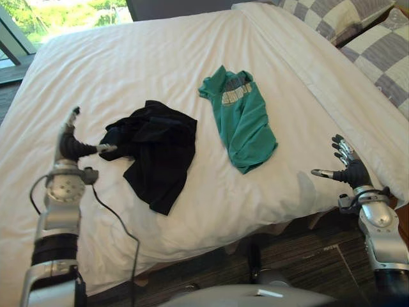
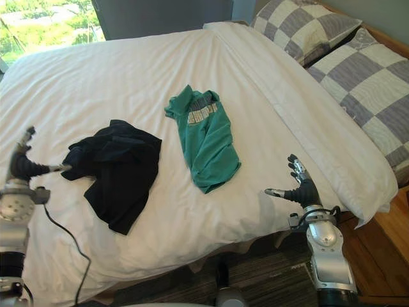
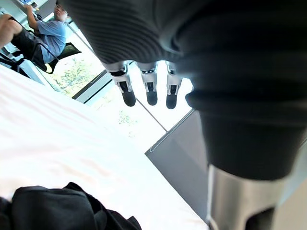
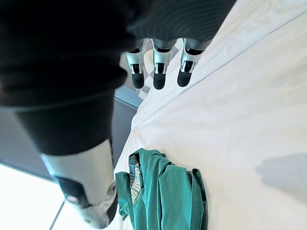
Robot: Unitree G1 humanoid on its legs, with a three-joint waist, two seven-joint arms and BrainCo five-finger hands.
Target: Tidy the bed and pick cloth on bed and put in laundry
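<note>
On the white bed (image 1: 128, 64), a crumpled black garment (image 1: 156, 150) and a teal shirt (image 1: 243, 118) lie apart; left hand (image 1: 69, 146) and right hand (image 1: 350, 169) straight-fingered, empty.

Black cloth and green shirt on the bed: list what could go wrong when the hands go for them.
1. The left robot hand is open, with its thumb at the edge of the crumpled black cloth. A pinch there may lift only one fold, or catch the white sheet beneath.
2. The right robot hand is open by the bed's near edge, apart from the green shirt. Reaching it may take a long stretch.
</note>
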